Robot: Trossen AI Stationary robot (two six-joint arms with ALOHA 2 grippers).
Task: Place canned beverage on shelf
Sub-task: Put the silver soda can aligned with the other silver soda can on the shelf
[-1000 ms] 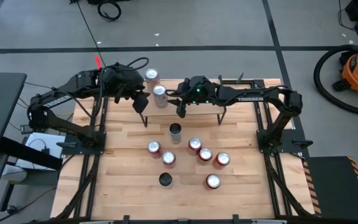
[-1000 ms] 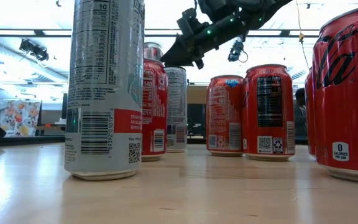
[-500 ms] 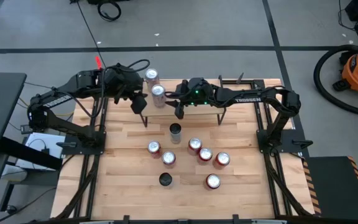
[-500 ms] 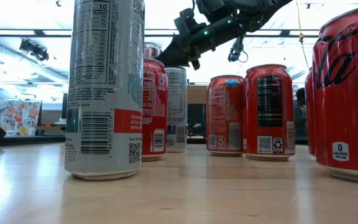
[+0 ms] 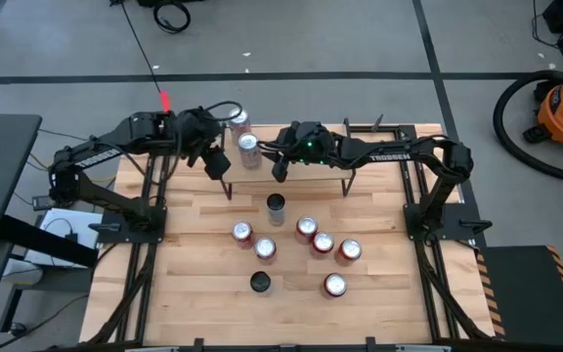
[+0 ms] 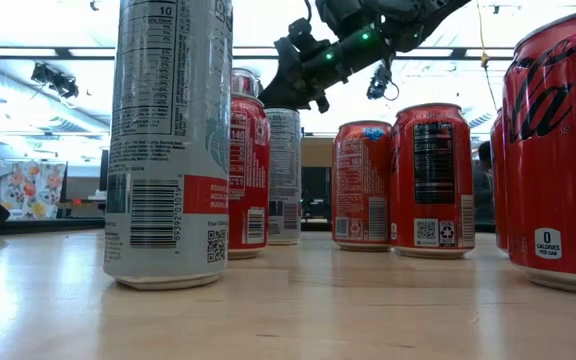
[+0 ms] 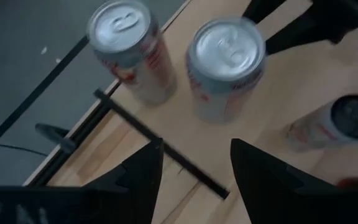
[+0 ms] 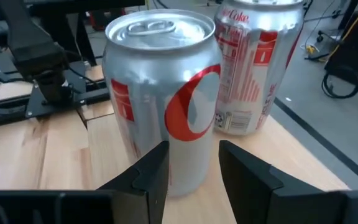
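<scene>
Two silver cans stand on the shelf (image 5: 360, 161), upper centre of the high view: the nearer silver can (image 5: 248, 149) and the far silver can (image 5: 238, 121) at the shelf's back left corner. The right gripper (image 5: 280, 168) sits just right of the nearer can; in its wrist view that can (image 8: 163, 93) fills the middle, just beyond the spread fingers (image 8: 148, 174), not pinched (a gap shows between can and tips). The left gripper (image 5: 217, 162) hangs just left of the same can, its jaws also spread and holding nothing. On the table (image 5: 194, 293) below the shelf stand two dark-topped cans (image 5: 276, 204) and a cluster of red cans (image 5: 322, 242).
</scene>
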